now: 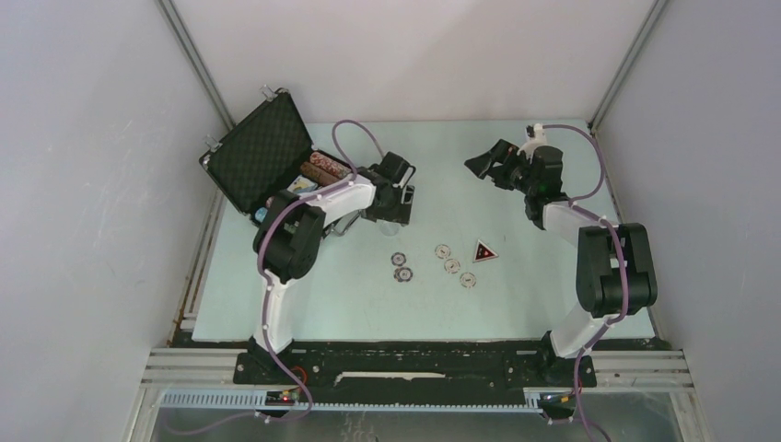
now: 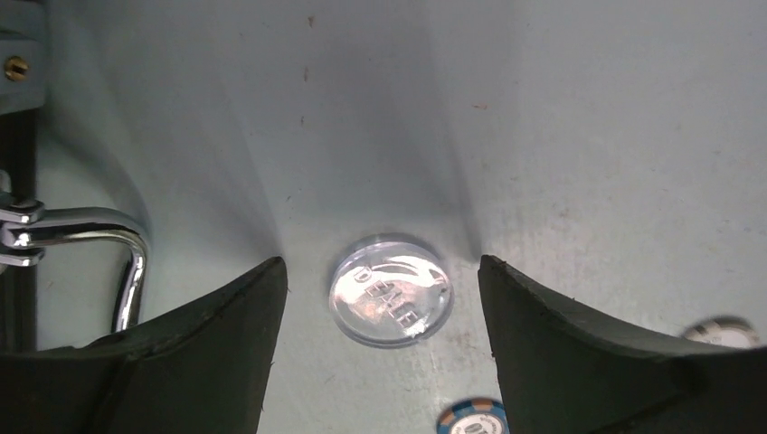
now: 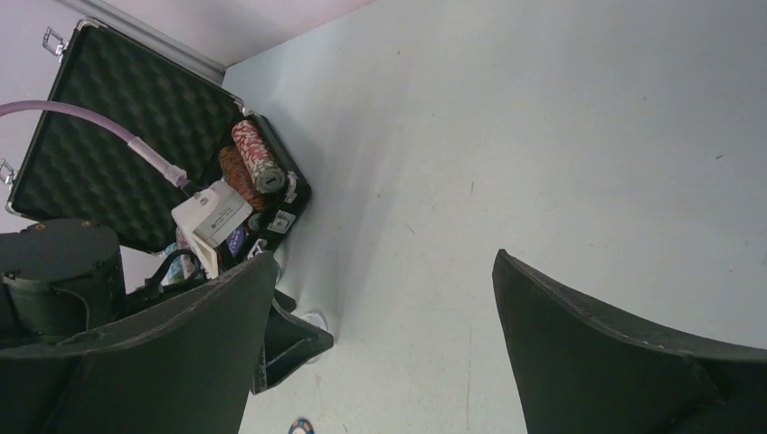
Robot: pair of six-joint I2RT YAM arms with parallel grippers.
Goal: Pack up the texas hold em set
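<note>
A pale green table (image 1: 516, 313) sits inside a booth of plain white walls (image 1: 414, 55), with metal rails along its near edge. At about 10 o'clock on the table, the black case (image 1: 262, 152) stands open. Its foam-lined lid is propped up and silver-edged, and rows of red-and-white chips (image 3: 256, 158) lie in the tray. Near the table's centre are three dark chips (image 1: 400, 266), three pale chips (image 1: 452, 265) in a diagonal line and, at their 2 o'clock, a red triangular piece (image 1: 484, 251). The left gripper (image 2: 380, 264) is just beside the case's chrome handle (image 2: 127, 262), low over the table. Its jaws are spread wide on either side of a clear round dealer button (image 2: 391, 289) and do not touch it. The right gripper (image 3: 384, 260) is at about 1 o'clock, raised above bare table, with its jaws parted and nothing between them.
</note>
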